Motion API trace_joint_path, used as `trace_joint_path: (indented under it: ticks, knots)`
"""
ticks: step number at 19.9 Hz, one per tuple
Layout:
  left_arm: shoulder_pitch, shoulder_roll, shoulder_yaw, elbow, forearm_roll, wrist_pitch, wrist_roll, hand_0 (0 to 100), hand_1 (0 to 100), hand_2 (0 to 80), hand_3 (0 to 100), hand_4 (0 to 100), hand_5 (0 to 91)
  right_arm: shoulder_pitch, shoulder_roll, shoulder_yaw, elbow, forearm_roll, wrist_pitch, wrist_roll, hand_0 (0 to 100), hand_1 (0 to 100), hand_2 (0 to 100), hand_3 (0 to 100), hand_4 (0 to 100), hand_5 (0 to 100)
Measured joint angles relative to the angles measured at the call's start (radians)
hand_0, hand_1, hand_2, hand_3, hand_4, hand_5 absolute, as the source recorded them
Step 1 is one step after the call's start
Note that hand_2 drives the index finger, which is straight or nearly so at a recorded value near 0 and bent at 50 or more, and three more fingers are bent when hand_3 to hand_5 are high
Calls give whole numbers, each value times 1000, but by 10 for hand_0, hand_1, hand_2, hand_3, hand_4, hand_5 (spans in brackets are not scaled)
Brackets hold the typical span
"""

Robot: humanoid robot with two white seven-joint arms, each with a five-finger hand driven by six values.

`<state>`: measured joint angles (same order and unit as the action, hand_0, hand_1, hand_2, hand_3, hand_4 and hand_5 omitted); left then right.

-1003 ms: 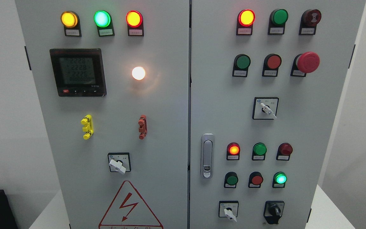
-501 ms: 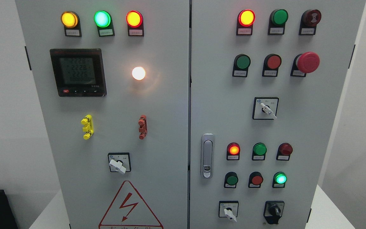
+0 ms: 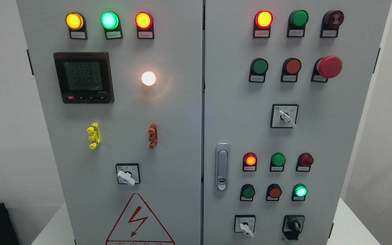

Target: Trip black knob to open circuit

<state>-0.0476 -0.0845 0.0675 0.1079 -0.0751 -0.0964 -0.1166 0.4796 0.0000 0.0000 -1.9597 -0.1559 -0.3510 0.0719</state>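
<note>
You have neither hand in the head view, so you cannot tell whether the fingers are spread, curled or holding anything, and the knob's place relative to a hand cannot be given. The black knob (image 3: 293, 225) sits at the lower right of the cabinet's right door (image 3: 231, 112), just right of a white selector (image 3: 245, 227), with its handle pointing roughly straight down. Lamps across both doors glow, among them a green lamp (image 3: 300, 191) above the knob. Whether that handle position means tripped or not, the view does not settle.
</note>
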Motion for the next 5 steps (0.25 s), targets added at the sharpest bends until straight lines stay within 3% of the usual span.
trace_joint_path:
  ticks: [5]
  knots:
    - [0,0,0,0,0,0,0,120,389,0,0,0,0,27,0,0,-17,1,-4,4,0,0,0,0,0,0]
